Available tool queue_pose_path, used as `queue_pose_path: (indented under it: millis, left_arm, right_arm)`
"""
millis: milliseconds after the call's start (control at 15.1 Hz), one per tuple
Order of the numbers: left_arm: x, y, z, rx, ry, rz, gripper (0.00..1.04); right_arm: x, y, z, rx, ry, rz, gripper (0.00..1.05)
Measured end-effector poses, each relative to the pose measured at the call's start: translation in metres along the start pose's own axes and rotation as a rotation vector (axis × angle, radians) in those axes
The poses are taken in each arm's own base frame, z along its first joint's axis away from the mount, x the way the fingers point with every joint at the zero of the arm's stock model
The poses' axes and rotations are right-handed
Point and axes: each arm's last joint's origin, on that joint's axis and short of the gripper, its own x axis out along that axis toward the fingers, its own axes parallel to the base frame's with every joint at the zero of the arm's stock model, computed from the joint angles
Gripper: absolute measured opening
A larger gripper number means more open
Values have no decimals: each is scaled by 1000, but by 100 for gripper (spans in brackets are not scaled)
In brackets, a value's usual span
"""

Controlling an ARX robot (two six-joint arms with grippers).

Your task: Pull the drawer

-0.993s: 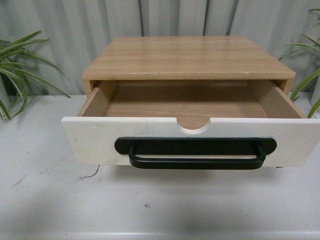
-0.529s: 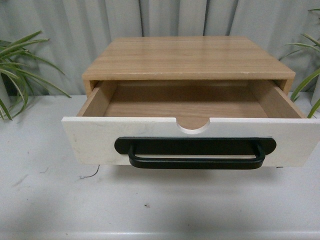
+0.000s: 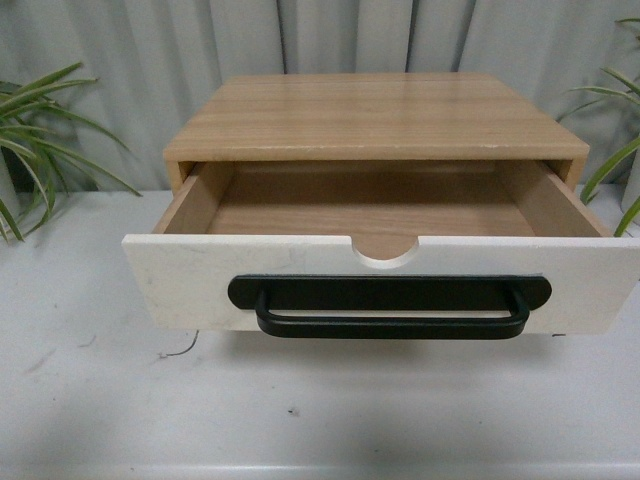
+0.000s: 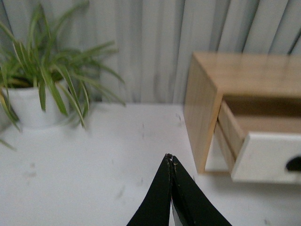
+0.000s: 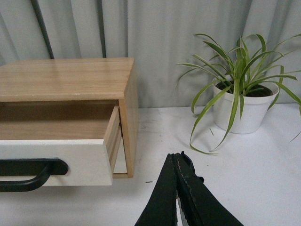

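Observation:
The drawer (image 3: pixel 200 280) stands pulled out of its light wood cabinet (image 3: pixel 375 115), its white front toward me with a half-round notch in the top edge and a long black bar handle (image 3: pixel 390 305). The inside is bare wood. Neither arm shows in the front view. My left gripper (image 4: pixel 170 157) is shut with nothing in it, over the table to the left of the cabinet (image 4: pixel 244 75) and apart from the drawer (image 4: pixel 265 157). My right gripper (image 5: pixel 177 156) is shut and empty, to the right of the drawer (image 5: pixel 61 162) and clear of the handle (image 5: pixel 28 172).
A potted plant (image 4: pixel 33 101) stands at the table's back left and another potted plant (image 5: pixel 240 110) at the back right. A grey curtain (image 3: pixel 150 50) hangs behind the cabinet. The white table (image 3: pixel 300 420) stretches in front of the drawer.

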Motion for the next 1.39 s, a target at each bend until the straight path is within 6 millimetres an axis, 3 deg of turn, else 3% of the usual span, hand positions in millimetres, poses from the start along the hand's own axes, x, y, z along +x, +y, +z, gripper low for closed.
queue_pose_path:
  millis: [331,926,1257,1324,1390]
  left_arm:
    - [-6,0,0,0,-23,1,2]
    - [-6,0,0,0,-21,0,5]
    - [-6,0,0,0,-21,0,70]
    - [-6,0,0,0,-21,0,95]
    - [-6,0,0,0,-21,0,98]
  right_arm:
    - [-13,0,-4,0,21,0,2]
    - [-13,0,-3,0,9,0,2]
    - [-13,0,-3,0,9,0,67]
    - [-13,0,-3,0,9,0,94]
    - [-13,0,-3,1,9,0,98]
